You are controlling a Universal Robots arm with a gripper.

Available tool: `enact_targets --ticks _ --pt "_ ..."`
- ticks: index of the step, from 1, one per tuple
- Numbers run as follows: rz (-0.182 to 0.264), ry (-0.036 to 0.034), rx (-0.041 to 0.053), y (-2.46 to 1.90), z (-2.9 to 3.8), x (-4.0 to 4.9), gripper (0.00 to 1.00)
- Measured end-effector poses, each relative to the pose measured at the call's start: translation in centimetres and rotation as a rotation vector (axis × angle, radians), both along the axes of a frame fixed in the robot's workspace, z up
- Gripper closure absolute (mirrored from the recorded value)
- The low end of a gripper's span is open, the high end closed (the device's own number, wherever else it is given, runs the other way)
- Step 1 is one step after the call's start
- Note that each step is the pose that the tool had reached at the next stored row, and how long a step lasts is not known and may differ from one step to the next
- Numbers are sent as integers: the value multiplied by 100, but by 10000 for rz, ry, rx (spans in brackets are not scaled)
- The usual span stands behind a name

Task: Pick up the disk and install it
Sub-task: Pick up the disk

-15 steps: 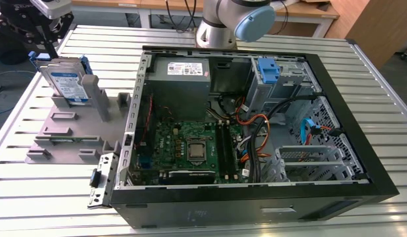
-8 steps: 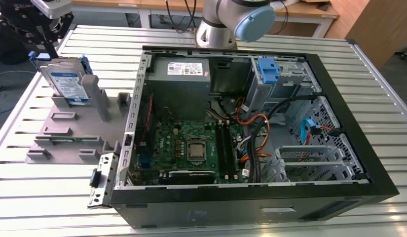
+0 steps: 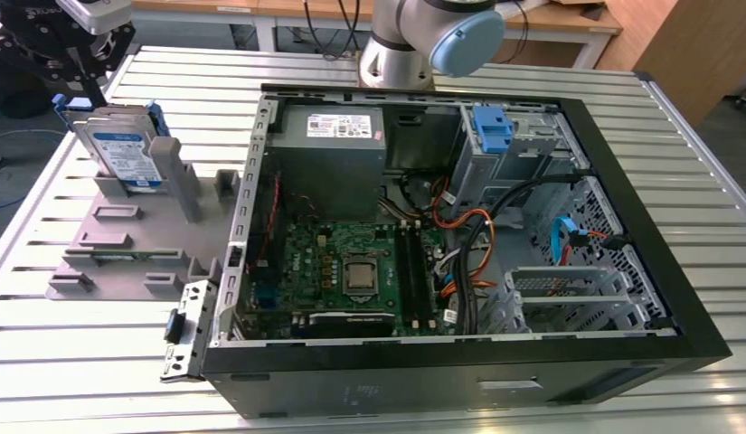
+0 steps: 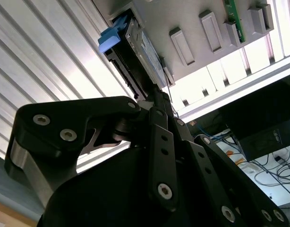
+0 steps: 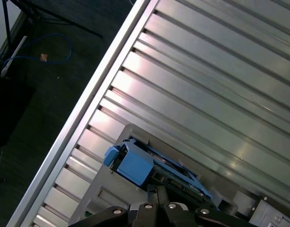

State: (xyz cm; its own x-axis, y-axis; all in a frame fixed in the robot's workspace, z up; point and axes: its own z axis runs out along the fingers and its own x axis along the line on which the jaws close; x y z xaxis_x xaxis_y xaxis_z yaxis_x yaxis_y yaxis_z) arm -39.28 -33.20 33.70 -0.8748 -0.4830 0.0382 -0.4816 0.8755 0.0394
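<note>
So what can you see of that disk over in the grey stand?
The disk is a flat silver metal slab with a white-and-blue label, framed by a blue plastic bracket. It stands upright on edge in the grey stand, at the exterior view's left, outside the computer case. The end effector hangs close above it.

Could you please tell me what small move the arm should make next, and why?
Probably ease the tool straight down onto the disk: it stands upright in the grey holder beside the open computer case, with the tool close above it.
</note>
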Motion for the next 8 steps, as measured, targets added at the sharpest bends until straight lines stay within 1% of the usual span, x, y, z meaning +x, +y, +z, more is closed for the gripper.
enact_targets --ticks 8 --pt "257 0 0 0 0 0 89"
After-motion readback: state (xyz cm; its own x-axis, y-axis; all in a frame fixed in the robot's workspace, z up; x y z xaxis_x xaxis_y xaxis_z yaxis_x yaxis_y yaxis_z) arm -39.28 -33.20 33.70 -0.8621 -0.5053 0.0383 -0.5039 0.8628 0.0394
